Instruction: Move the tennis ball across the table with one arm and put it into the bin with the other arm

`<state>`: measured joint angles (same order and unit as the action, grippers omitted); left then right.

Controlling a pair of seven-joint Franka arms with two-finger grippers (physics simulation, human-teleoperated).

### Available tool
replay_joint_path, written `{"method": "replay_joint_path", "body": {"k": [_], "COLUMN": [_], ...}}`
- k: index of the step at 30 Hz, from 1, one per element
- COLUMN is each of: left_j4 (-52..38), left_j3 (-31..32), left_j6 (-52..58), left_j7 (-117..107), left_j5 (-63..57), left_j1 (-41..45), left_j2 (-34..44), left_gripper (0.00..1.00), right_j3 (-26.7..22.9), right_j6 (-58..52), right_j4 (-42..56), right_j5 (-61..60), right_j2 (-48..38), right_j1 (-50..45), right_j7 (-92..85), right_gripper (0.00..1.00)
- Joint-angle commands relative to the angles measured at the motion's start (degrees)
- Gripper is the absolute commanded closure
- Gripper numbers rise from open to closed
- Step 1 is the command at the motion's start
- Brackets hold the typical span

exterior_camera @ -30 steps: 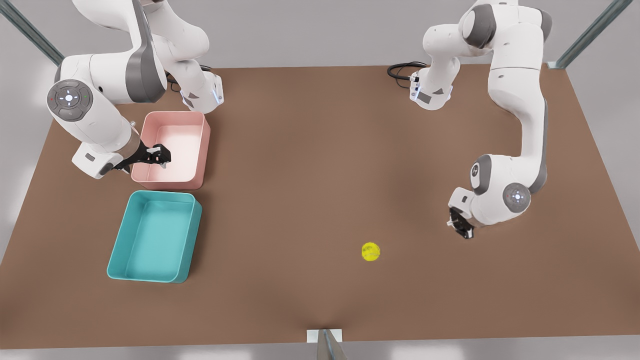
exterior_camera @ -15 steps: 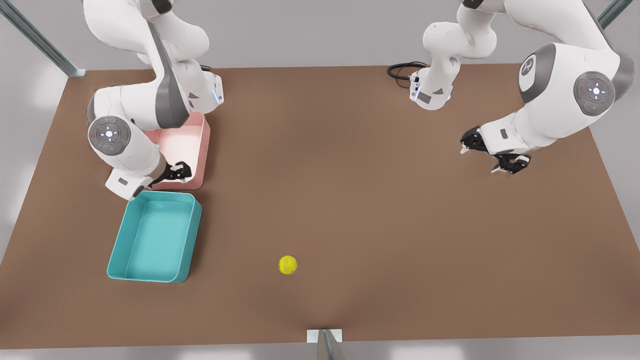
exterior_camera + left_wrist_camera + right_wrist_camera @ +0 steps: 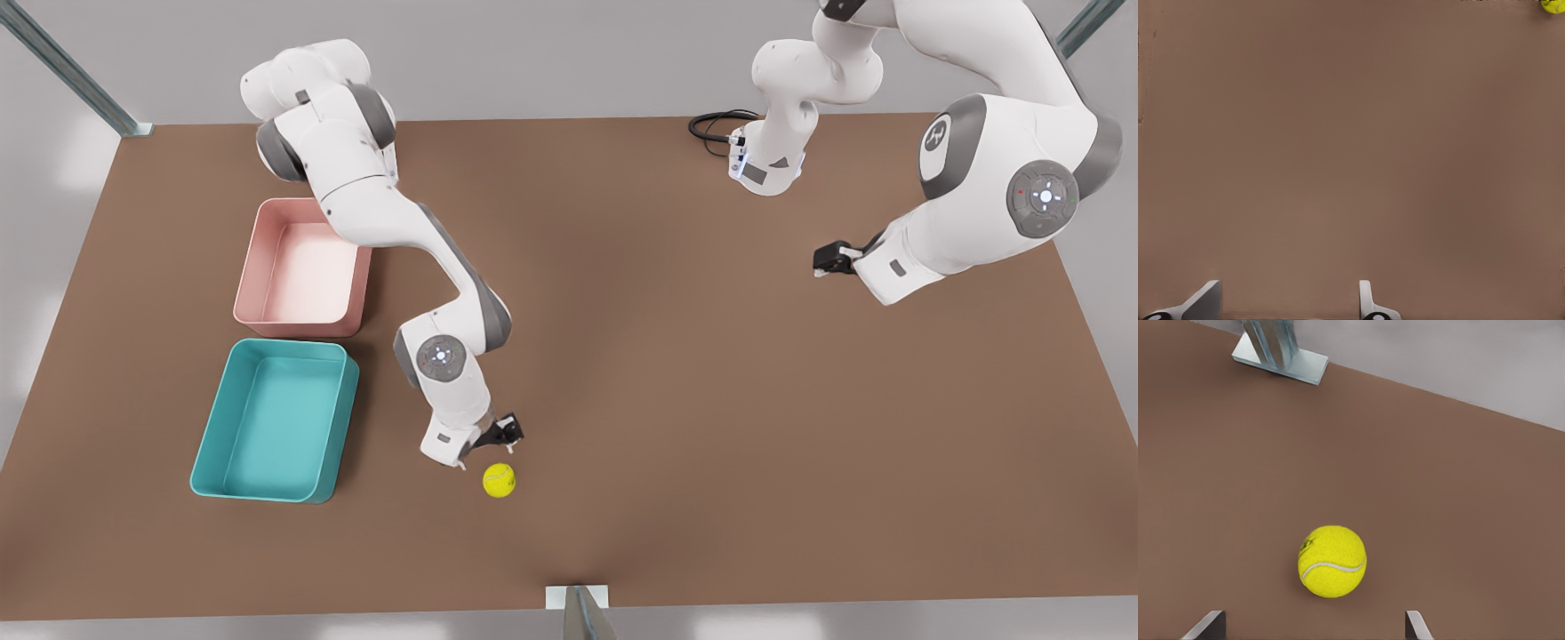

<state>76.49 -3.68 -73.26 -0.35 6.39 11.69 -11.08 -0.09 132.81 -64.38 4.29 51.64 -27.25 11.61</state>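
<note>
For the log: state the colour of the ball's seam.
White, curving across the yellow-green tennis ball; clearest in the right wrist view.

right gripper (image 3: 500, 436): low, fingers spread | left gripper (image 3: 827, 260): raised, apparently spread, arm waiting

Plain pale grey floor (image 3: 569, 53) on every side of the brown tabletop (image 3: 676, 373). Metal struts slanting in at the far corners (image 3: 62, 67) (image 3: 1080, 22), another on a small plate at the near edge (image 3: 578, 604). Black cable (image 3: 711, 124) coiled at the far edge. Soft, even light, faint bright patches.
</note>
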Motion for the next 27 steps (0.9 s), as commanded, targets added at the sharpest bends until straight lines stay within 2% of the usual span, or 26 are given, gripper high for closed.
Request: {"method": "replay_joint_path", "body": {"k": [1,10,19,27], "left_j4": [-0.02,-0.11,-0.02,-0.11], "left_j3": [-0.02,-0.02,-0.02,-0.02], "left_j6": [0.49,-0.74,-0.57,-0.39], "left_j7": [-16.87,-16.87,-16.87,-16.87], "left_j5": [-0.06,0.11,0.20,0.11], "left_j1": [0.00,-2.81,-2.81,-2.90], "left_j2": [0.00,-0.26,-0.35,-0.26], "left_gripper": [0.00,0.00,0.00,0.00], "right_j3": [-0.35,-1.05,-0.97,-0.97], "right_j6": [16.87,25.66,28.21,29.09], "right_j4": [0.31,-0.83,-6.02,-6.28], "right_j5": [-0.07,-0.24,-3.85,-3.67], "right_j2": [1.88,6.54,6.80,8.56], "right_j1": [0.01,0.09,-0.17,-0.61], "right_j7": [11.06,11.15,11.15,11.06], "right_gripper": [0.00,0.00,0.00,0.00]}}
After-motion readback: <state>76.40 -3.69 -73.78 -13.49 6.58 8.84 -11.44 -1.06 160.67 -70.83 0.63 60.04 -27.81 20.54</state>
